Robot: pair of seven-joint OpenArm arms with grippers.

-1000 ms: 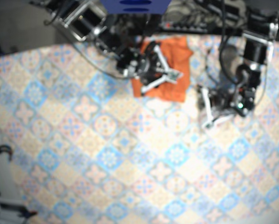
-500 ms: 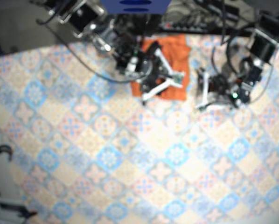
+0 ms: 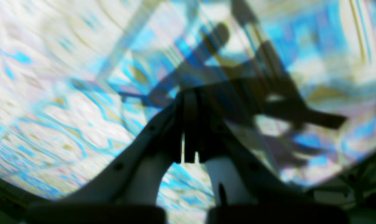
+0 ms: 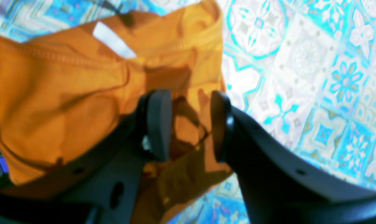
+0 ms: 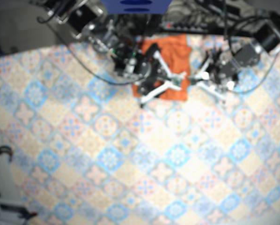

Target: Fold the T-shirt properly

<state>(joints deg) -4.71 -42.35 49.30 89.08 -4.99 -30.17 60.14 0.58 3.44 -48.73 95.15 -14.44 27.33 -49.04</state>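
Patterned tabletop (image 5: 130,164) fills the base view, blue-and-peach tiles, all soft with blur. The orange T-shirt (image 4: 50,93) sits bundled at its far edge, stitched seams showing. Right hand (image 4: 189,121) is over it, dark pads narrowly parted, empty. Left hand (image 3: 188,124), badly smeared, has its pads pressed together just beside the shirt. White label (image 4: 113,40): no legible writing.

Robotics lab bench, by look of it. Cloth-covered table (image 5: 130,164) in tile print. Right arm (image 5: 86,21) and left arm (image 5: 254,44) reach in over far edge. Blue mount (image 5: 135,5) above far-edge middle. Tangle of black cables (image 5: 196,18) behind far edge. Loose cable loop (image 5: 2,157) off near-left corner. Dark floor (image 5: 13,23) beyond far-left corner.
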